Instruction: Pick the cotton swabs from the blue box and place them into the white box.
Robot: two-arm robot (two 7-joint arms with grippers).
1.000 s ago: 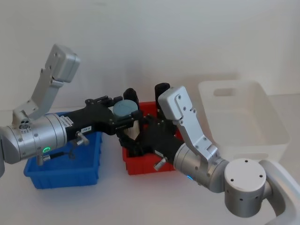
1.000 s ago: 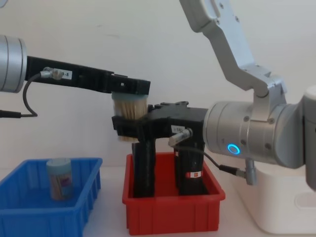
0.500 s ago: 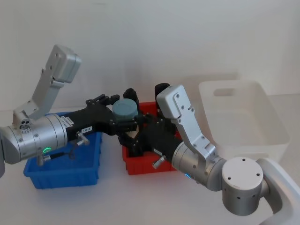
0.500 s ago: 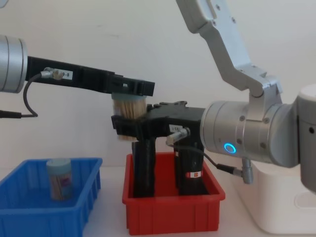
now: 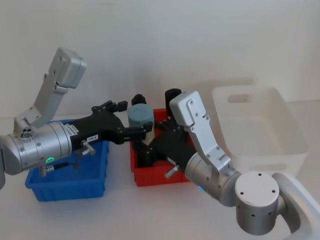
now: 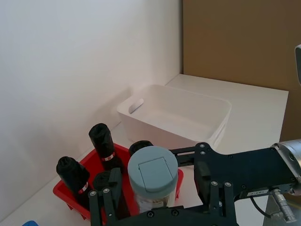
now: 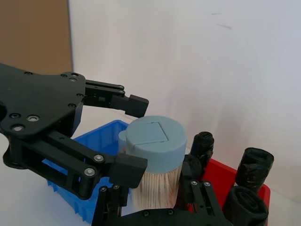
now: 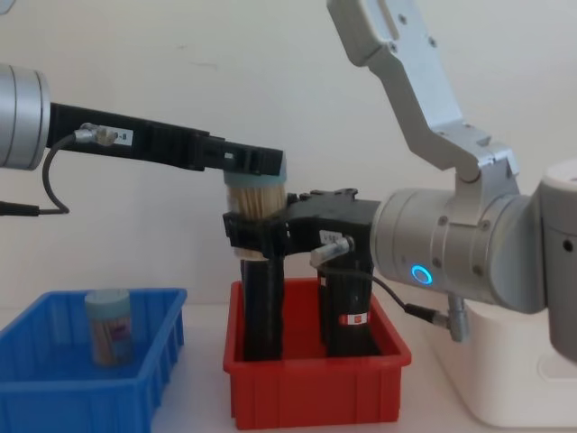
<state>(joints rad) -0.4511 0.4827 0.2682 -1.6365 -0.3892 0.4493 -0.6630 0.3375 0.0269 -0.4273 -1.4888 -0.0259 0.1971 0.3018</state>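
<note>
The white box [image 5: 270, 161] stands on the table [image 5: 75, 215] just to the right of the red bin [image 8: 315, 392], and nothing can be seen inside it. The blue box [image 8: 81, 406] sits just to the left of the red bin, on the same table.

The left gripper [image 5: 131, 119] reaches in from the left, above the red bin's left end. Its fingers [image 7: 129, 169] are spread to either side of a pale blue-grey cap [image 7: 154, 141]. The far finger stands clear of the cap; whether the near one touches it cannot be told. It has hold of nothing.

The right gripper [image 8: 257, 233] comes in from the right, over the middle of the red bin. Its fingers are closed on the clear body of a jar of cotton swabs [image 8: 255, 200], below the cap. The jar is held upright in the air above the red bin's left end, level with the tops of the rolls, with the tan sticks showing between cap and fingers.

Several black rolls [image 8: 347, 307] stand upright inside the red bin, taller than its walls; at least one bears a red and white label.

A second jar [image 8: 108, 327] of swabs stands upright inside the blue box, well to the left of the red bin.
</note>
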